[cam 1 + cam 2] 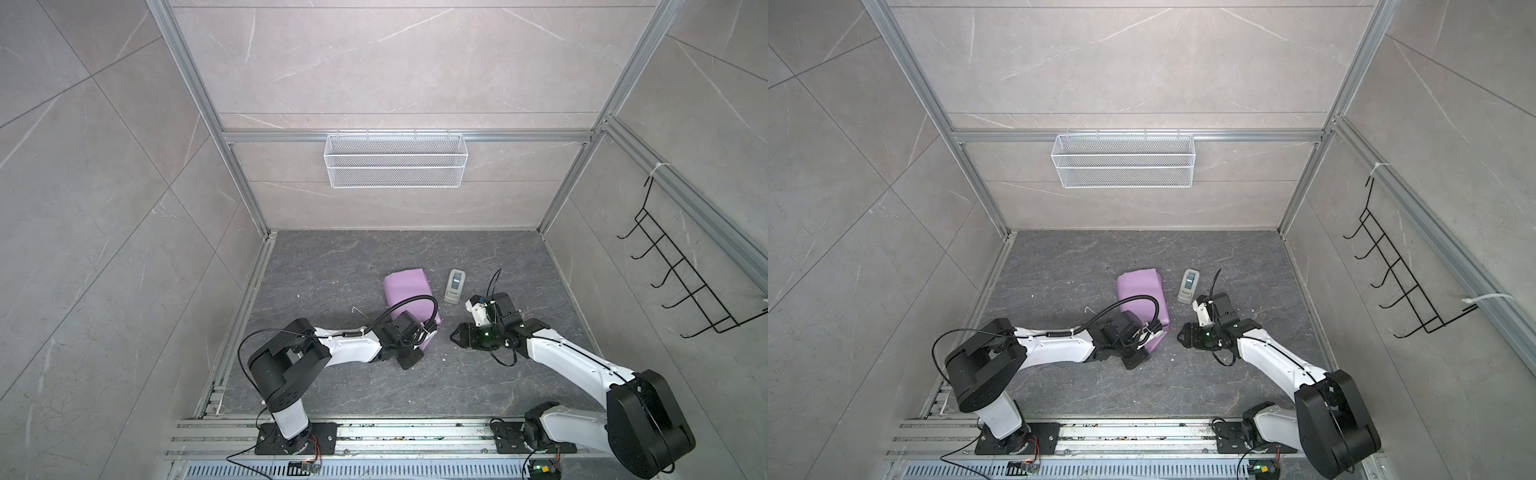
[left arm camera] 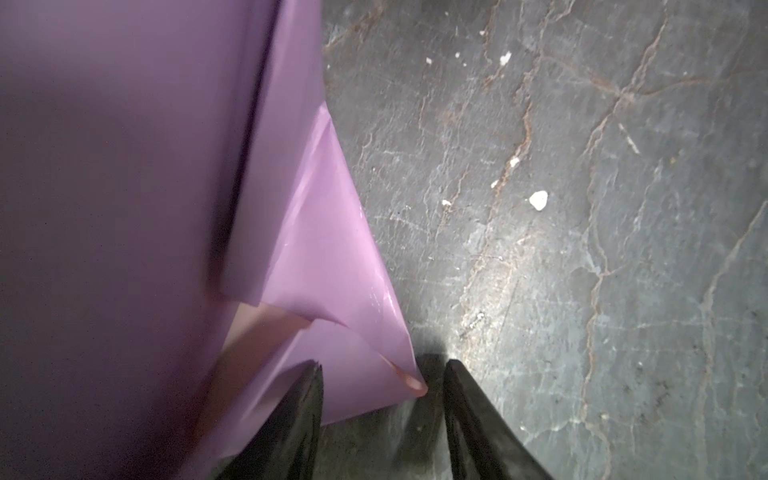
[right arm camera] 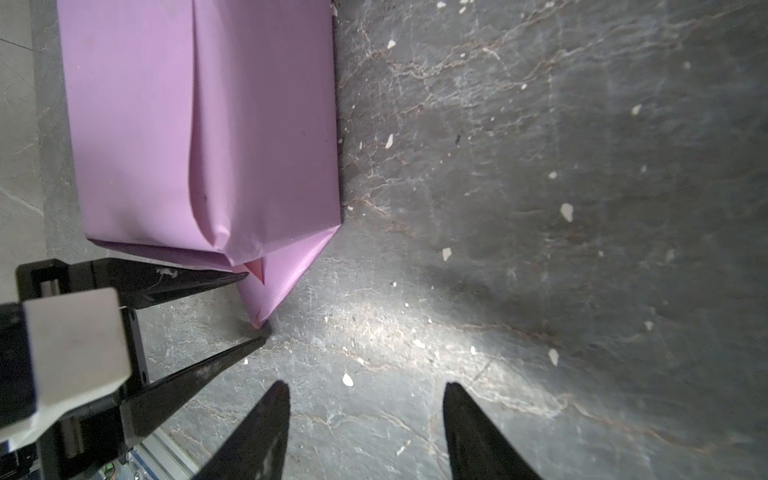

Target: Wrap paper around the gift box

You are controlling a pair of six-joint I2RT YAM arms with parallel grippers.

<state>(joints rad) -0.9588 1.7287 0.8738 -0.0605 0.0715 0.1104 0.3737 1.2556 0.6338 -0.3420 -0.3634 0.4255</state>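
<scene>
The gift box is hidden inside the paper [image 1: 409, 297] [image 1: 1142, 295], which lies folded round it as a lilac parcel in the middle of the floor. At the parcel's near end the paper runs out into a pointed flap [image 2: 332, 257] [image 3: 282, 270], and a little pale pink inner face shows at the fold. My left gripper [image 2: 384, 365] [image 3: 254, 307] [image 1: 422, 345] is open, and the flap's tip lies loose between its fingers. My right gripper [image 3: 366, 384] [image 1: 457, 334] [image 1: 1183, 334] is open over bare floor just right of that end, holding nothing.
A small grey-white handheld device [image 1: 455, 284] [image 1: 1188, 284] lies right of the parcel, behind my right wrist. A white mesh basket [image 1: 395, 160] hangs on the back wall and a black hook rack [image 1: 685, 282] on the right wall. White scraps dot the dark floor [image 3: 540, 249].
</scene>
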